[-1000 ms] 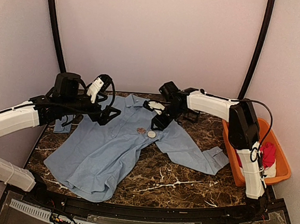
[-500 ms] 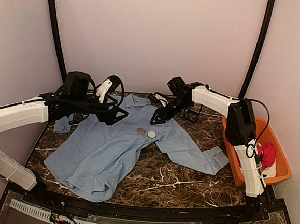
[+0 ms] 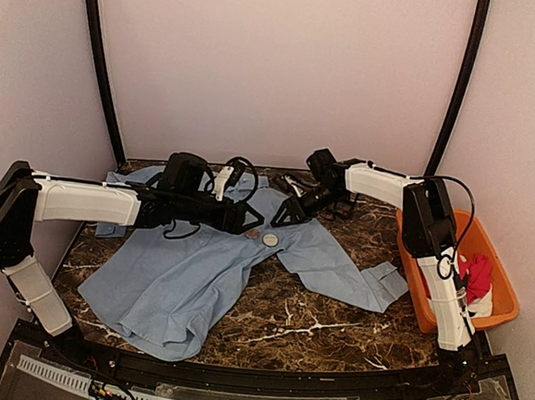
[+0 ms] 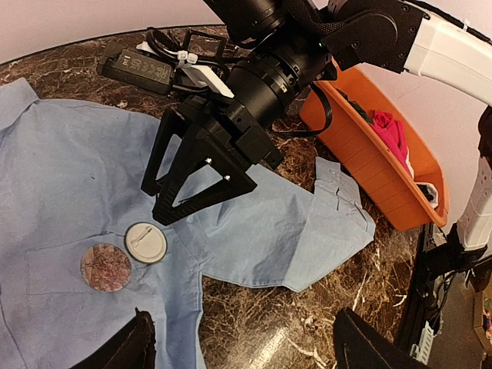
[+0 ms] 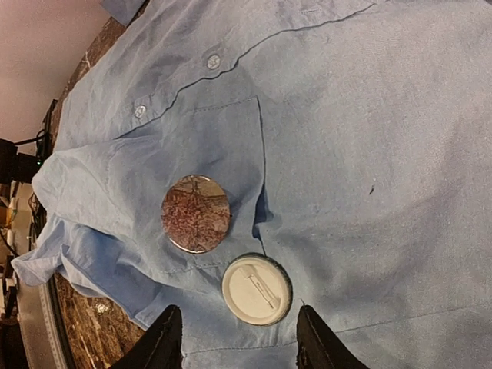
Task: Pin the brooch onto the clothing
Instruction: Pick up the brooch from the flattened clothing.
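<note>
Marble table | left gripper wide, right gripper narrower, both empty | white-backed brooch seemingly loose on shirt: pinch rim squarely

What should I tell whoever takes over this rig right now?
Left gripper: fingers open, empty, low over the blue shirt.
Right gripper: fingers open, empty, above its chest.
The shirt lies spread out. At its chest pocket are a patterned brooch, face up, and a white-backed brooch, pin side up.
Done: nothing visibly pinned.
Left: grasp a brooch and pin it on.
</note>
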Tool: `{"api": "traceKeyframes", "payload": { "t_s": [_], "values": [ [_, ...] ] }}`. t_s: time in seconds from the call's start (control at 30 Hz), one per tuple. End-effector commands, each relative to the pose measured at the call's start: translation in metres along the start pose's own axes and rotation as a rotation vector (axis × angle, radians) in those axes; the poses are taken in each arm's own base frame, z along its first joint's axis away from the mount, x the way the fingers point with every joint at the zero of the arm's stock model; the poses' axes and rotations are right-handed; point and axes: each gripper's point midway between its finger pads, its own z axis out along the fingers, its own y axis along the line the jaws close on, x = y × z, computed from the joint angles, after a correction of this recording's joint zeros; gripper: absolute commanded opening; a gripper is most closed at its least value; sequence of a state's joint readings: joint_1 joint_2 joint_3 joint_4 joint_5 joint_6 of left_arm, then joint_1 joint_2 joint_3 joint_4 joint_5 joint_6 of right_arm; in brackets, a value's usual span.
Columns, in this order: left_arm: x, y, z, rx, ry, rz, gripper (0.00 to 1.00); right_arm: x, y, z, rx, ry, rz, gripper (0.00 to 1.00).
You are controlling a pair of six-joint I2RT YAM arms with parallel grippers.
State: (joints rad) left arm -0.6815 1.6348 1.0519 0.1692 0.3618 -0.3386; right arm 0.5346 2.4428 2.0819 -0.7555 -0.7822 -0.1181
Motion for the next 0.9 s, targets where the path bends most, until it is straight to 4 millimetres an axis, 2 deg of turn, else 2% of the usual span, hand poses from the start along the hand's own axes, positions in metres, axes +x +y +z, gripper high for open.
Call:
{"api": "traceKeyframes", "payload": {
  "t_s": [0.0, 0.13, 0.17, 0.2, 0.23, 0.33, 0.4, 0.5, 0.67, 0.87],
  "values": [
    [-0.009, -0.014, -0.008, 0.069, -0.074, -0.071, 0.79, -0.004, -0.006, 0.000, 0.148, 0.023, -0.242, 0.49],
    [-0.007, -0.021, -0.031, 0.052, -0.066, -0.014, 0.79, -0.009, -0.013, -0.006, 0.257, 0.053, -0.479, 0.44],
    [-0.013, -0.024, -0.041, 0.042, -0.084, 0.005, 0.80, -0.008, -0.013, -0.005, 0.255, 0.061, -0.530, 0.42],
    [-0.007, -0.022, -0.046, 0.022, -0.061, 0.008, 0.81, -0.007, -0.012, -0.004, 0.263, 0.066, -0.566, 0.40],
    [-0.011, -0.024, -0.056, 0.006, -0.079, 0.042, 0.81, -0.007, -0.013, -0.003, 0.273, 0.073, -0.598, 0.39],
    [-0.006, -0.018, -0.074, -0.058, -0.070, 0.087, 0.85, -0.004, -0.012, 0.001, 0.287, 0.099, -0.670, 0.35],
    [-0.006, -0.019, -0.088, -0.081, -0.080, 0.105, 0.86, 0.000, -0.008, 0.006, 0.288, 0.112, -0.717, 0.27],
    [0.000, -0.017, -0.096, -0.105, -0.072, 0.112, 0.87, 0.006, -0.003, 0.013, 0.290, 0.126, -0.776, 0.25],
    [0.005, -0.013, -0.102, -0.123, -0.066, 0.111, 0.89, 0.005, 0.012, 0.019, 0.288, 0.114, -0.860, 0.24],
    [0.010, -0.010, -0.104, -0.129, -0.062, 0.108, 0.89, 0.002, 0.008, 0.025, 0.329, 0.127, -0.900, 0.24]
  ]
}}
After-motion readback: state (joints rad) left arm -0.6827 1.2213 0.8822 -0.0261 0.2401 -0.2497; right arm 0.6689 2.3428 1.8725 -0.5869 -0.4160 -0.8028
